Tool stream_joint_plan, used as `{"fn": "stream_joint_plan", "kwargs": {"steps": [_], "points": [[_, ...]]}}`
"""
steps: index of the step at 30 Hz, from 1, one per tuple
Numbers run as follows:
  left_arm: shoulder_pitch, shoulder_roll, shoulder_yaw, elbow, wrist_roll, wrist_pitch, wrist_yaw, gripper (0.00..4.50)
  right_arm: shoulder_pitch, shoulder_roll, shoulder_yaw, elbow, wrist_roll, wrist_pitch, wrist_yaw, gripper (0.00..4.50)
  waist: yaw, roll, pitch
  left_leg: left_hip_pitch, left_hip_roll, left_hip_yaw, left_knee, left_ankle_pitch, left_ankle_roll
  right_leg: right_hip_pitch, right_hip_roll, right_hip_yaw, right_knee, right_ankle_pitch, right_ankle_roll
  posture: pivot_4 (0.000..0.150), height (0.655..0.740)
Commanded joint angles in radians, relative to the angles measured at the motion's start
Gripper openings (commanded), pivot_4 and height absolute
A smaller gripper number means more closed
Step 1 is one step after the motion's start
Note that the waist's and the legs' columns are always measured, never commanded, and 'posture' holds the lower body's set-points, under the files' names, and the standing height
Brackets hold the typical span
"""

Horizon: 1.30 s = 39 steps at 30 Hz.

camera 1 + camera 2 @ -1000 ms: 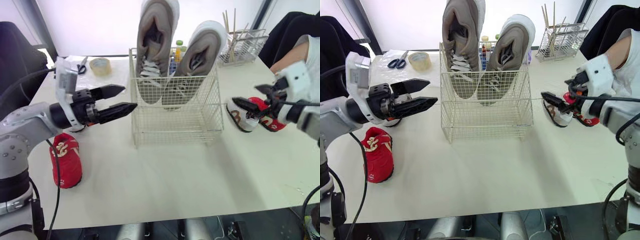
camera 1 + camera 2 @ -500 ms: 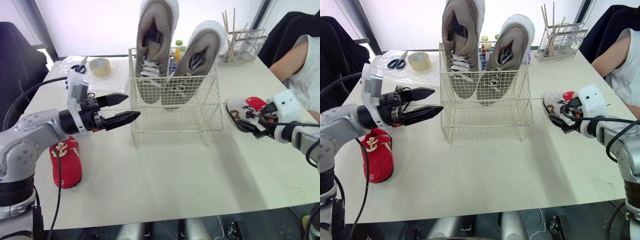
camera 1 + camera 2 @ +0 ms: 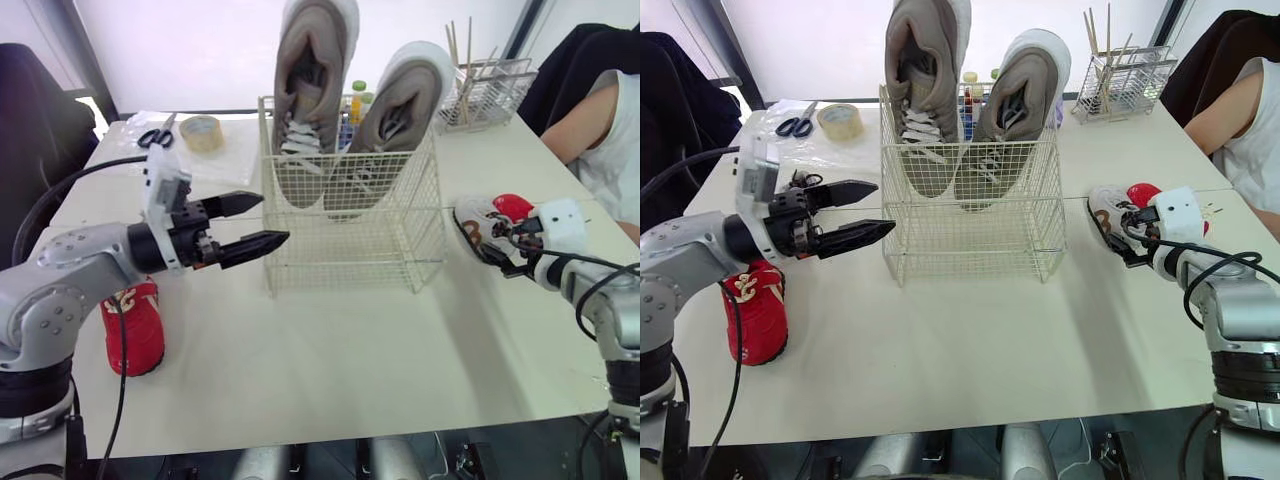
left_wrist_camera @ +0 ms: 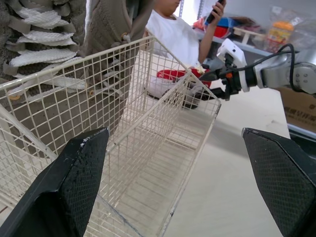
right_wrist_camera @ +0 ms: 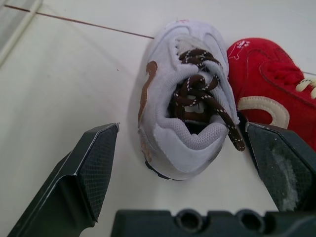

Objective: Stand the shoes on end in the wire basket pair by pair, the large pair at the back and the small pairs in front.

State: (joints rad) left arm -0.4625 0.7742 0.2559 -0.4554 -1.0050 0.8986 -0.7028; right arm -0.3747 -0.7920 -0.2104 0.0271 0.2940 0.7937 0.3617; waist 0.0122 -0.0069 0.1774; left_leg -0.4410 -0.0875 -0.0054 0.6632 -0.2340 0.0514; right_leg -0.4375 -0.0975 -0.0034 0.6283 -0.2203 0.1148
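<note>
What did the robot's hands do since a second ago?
The right gripper dropped to the table and now sits open around the little white shoe, not squeezing it yet. The left gripper, open too, slid closer to the wire basket. The big shoes in it and the red shoes stayed put.

Lab or office, white worktable (image 3: pixel 970 330), scissors (image 3: pixel 793 126), tape roll (image 3: pixel 840 121), seated person (image 3: pixel 1252 120)

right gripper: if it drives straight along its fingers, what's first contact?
The small white shoe with brown laces: it lies dead ahead, centred between the open fingers of the right gripper. The red shoe beside it lies ahead of one finger and might be clipped too. The gap left is hard to judge.
</note>
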Motion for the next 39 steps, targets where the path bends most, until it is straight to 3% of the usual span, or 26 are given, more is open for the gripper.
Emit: {"fn": "stream_joint_plan", "kwargs": {"steps": [1,3,6,13,15,20,26,33,39], "points": [[0.004,0.007,0.028,-0.035,-0.010,-0.016,0.019,4.46,-0.054,0.027,-0.011,0.074,-0.018,-0.055,0.005,4.50,-0.001,0.000,0.000,0.000,0.000,0.000,0.000,0.000,0.000,0.000,0.000,0.000,0.000,0.000,0.000,0.150,0.7400],[0.011,0.009,0.033,-0.041,-0.013,-0.018,0.024,4.46,-0.077,0.047,-0.010,0.123,-0.022,-0.077,0.009,4.50,-0.001,0.000,0.000,0.000,0.000,0.000,0.000,0.000,0.000,0.000,0.000,0.000,0.000,0.000,0.000,0.150,0.7400],[0.010,0.010,0.033,-0.043,-0.011,-0.021,0.034,4.50,-0.114,0.070,-0.017,0.192,-0.026,-0.103,0.011,3.67,-0.001,0.000,0.000,0.000,0.000,0.000,0.000,0.001,0.000,0.000,0.000,0.000,0.000,0.000,0.001,0.150,0.7400],[-0.002,0.007,0.023,-0.039,-0.004,-0.030,0.050,4.50,-0.133,0.059,0.004,0.216,-0.052,-0.137,0.039,0.50,-0.001,0.000,0.000,0.000,0.000,0.000,0.000,0.001,0.000,0.001,0.000,0.000,0.000,0.000,0.001,0.150,0.7400],[-0.011,0.007,0.021,-0.029,-0.002,-0.033,0.053,4.50,-0.136,0.042,-0.006,0.187,-0.055,-0.139,0.047,0.06,0.000,0.000,0.000,0.000,0.000,0.000,0.000,0.001,0.000,0.001,0.000,0.000,0.000,0.000,0.001,0.150,0.7400],[-0.050,0.006,0.024,0.026,0.005,-0.039,0.052,4.50,-0.219,-0.032,-0.072,0.093,-0.048,-0.149,0.046,0.05,-0.001,0.006,0.003,0.000,0.000,0.000,0.000,0.000,0.000,0.000,0.000,0.000,0.000,0.001,0.001,0.150,0.7400],[-0.152,-0.021,0.010,0.119,0.000,-0.040,0.044,4.50,-0.457,-0.109,-0.106,-0.015,0.026,-0.209,0.135,0.05,-0.002,0.009,0.004,0.000,0.000,0.000,-0.001,0.001,0.000,-0.002,0.001,0.000,0.000,0.002,0.003,0.150,0.7400],[-0.202,-0.044,-0.042,0.157,0.052,-0.066,0.006,4.50,-0.695,0.009,-0.025,-0.148,0.209,-0.177,0.277,0.05,-0.010,0.008,0.004,0.000,0.001,0.000,-0.002,0.000,0.001,-0.001,0.001,0.000,0.000,0.002,0.003,0.150,0.7400],[-0.201,-0.052,-0.032,0.133,0.056,-0.060,0.022,4.50,-0.779,0.097,0.110,-0.124,0.215,-0.142,0.345,0.05,-0.001,0.008,0.004,-0.001,0.000,0.000,-0.001,0.001,0.000,-0.002,0.000,0.000,0.000,0.002,0.003,0.150,0.7400]]}}
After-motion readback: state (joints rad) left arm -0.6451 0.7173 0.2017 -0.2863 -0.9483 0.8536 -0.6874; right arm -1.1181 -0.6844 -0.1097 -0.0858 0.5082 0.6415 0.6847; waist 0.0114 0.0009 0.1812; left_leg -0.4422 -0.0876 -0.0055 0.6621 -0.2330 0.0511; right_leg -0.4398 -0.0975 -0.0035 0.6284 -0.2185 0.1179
